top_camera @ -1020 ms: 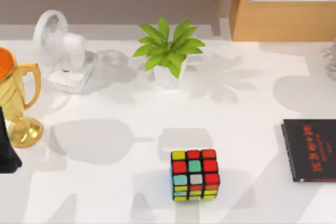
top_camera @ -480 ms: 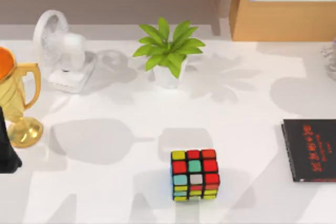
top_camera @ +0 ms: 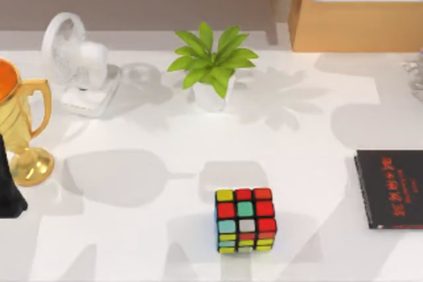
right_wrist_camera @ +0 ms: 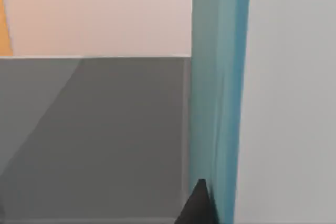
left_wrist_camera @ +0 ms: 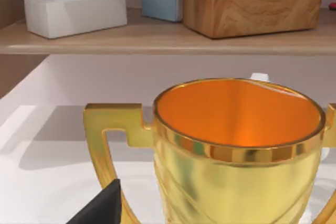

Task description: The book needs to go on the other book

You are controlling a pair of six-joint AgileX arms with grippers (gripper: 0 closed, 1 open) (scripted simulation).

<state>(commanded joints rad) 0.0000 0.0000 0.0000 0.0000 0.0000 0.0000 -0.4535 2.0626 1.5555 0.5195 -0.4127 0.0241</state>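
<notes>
The right gripper's dark fingertip (right_wrist_camera: 198,203) lies against the teal book (right_wrist_camera: 218,98), seen close up in the right wrist view; whether it clamps the book I cannot tell. The black book (top_camera: 390,188) lies flat, well right of the puzzle cube (top_camera: 245,219). The left arm (top_camera: 10,186) is parked beside the gold trophy (top_camera: 23,130), left of the cube.

A white table (top_camera: 132,229) takes up most of the frame. The black book (top_camera: 390,188) with red lettering lies flat at the right edge. A puzzle cube (top_camera: 245,220) sits at lower centre, well apart from it. A potted plant (top_camera: 211,64) stands at upper centre and a white fan (top_camera: 76,57) at upper left. A gold trophy (top_camera: 20,130) stands at the left edge, just above a dark arm part (top_camera: 8,193).
</notes>
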